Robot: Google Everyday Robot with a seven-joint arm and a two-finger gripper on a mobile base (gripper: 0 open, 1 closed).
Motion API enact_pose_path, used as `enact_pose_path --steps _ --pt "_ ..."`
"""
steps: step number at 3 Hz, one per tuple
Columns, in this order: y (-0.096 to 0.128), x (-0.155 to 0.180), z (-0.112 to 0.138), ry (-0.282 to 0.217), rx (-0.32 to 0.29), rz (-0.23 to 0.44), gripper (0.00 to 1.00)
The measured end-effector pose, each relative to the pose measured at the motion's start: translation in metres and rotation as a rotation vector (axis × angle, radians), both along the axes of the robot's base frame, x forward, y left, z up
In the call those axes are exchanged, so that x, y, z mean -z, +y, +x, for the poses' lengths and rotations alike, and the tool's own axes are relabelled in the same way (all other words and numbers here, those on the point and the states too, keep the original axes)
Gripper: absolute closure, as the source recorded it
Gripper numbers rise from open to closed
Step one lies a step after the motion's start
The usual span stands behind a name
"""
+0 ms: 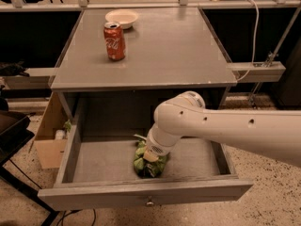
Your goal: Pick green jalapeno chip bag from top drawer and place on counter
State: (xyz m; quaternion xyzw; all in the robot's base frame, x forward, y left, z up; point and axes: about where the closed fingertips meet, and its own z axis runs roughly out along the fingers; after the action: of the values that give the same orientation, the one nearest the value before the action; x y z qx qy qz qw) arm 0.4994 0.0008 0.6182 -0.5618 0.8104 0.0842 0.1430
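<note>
The green jalapeno chip bag (pixel 142 164) sits bunched up in the front middle of the open top drawer (pixel 94 161). My gripper (pixel 151 157) reaches down into the drawer from the right, right on top of the bag. It is shut on the bag's upper part, and the white wrist hides most of it. The drawer's front panel with its small knob (pixel 150 202) is pulled out toward the camera. The grey counter (pixel 164 51) lies directly above the drawer.
A red soda can (pixel 114 41) and a pale bowl (pixel 122 18) stand at the counter's back left. A tan cardboard box (pixel 47 138) sits on the floor left of the drawer. My white arm (pixel 235 133) spans the drawer's right side. A cable (pixel 254 32) hangs at the right.
</note>
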Motion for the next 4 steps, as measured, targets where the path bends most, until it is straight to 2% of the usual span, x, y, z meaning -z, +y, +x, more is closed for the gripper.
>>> enact_pose_path --steps 1,2,3,4 --pt "-0.022 -0.048 0.006 -0.023 -0.013 -0.011 1.0" --pt "-0.077 -0.157 0.022 -0.108 -0.013 -0.023 1.0" --pt "-0.123 -0.23 0.038 -0.151 -0.068 -0.064 1.0" --pt "-0.152 -0.279 0.056 -0.15 -0.106 -0.092 1.0"
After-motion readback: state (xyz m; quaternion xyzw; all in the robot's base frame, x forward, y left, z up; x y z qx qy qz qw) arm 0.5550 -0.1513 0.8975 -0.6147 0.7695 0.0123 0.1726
